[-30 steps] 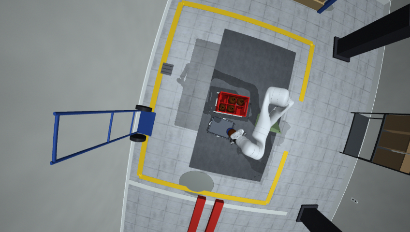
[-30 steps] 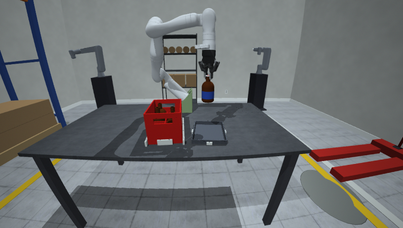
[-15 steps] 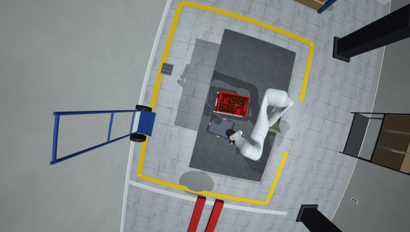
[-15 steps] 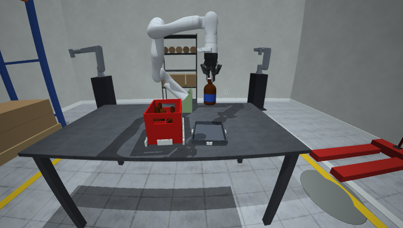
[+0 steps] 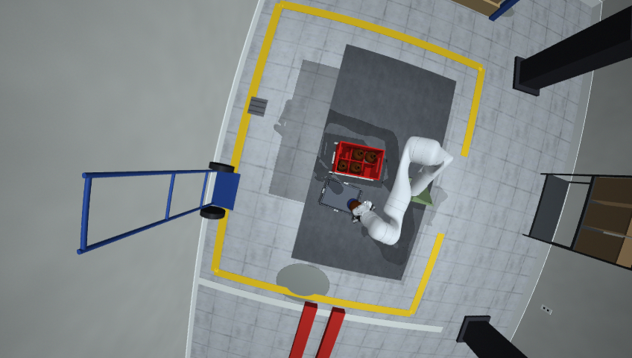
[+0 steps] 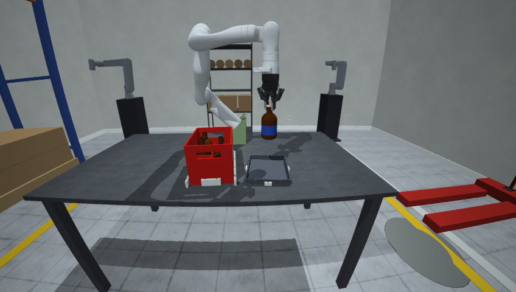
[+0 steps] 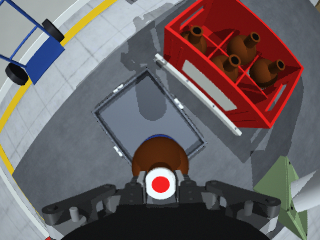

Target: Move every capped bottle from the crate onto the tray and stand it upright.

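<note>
My gripper (image 6: 269, 104) (image 7: 160, 179) (image 5: 357, 209) is shut on the red-capped neck of a brown bottle with a blue label (image 6: 269, 126) (image 7: 159, 154) (image 5: 352, 203). The bottle hangs upright, well above the table, over the arm-side end of the dark tray (image 6: 247, 170) (image 7: 127, 120) (image 5: 332, 197). The tray holds nothing. The red crate (image 6: 208, 159) (image 7: 194, 60) (image 5: 354, 148) stands beside the tray and holds several brown bottles with open necks (image 7: 234, 60) (image 5: 355, 167).
White stop blocks (image 6: 210, 182) (image 7: 200, 94) line the crate's base. A green wedge (image 6: 239, 132) (image 7: 287, 194) stands at the arm's base behind the crate. The table edge (image 6: 217, 201) runs in front of the tray.
</note>
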{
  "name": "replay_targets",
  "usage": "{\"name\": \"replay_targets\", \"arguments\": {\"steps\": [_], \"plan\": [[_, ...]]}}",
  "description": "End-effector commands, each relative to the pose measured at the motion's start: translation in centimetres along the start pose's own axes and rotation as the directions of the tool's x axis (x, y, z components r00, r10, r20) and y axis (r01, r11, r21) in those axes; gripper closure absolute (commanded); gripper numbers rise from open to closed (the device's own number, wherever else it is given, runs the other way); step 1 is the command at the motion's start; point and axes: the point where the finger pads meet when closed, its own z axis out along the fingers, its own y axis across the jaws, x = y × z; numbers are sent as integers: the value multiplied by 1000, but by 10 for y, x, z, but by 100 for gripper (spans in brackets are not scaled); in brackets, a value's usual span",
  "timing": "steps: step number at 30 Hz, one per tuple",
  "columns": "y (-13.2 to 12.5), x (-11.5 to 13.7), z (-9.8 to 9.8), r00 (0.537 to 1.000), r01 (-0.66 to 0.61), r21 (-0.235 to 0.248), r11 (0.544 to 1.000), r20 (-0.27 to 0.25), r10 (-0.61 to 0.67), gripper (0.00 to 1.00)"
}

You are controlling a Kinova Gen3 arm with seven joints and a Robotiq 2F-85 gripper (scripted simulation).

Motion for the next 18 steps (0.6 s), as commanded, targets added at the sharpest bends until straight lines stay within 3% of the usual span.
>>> {"name": "replay_targets", "arguments": {"steps": [1, 18], "plan": [[1, 1, 6, 1000, 1, -4, 1000, 0, -1, 100], [2, 1, 34, 1000, 1, -4, 1000, 0, -1, 100]]}}
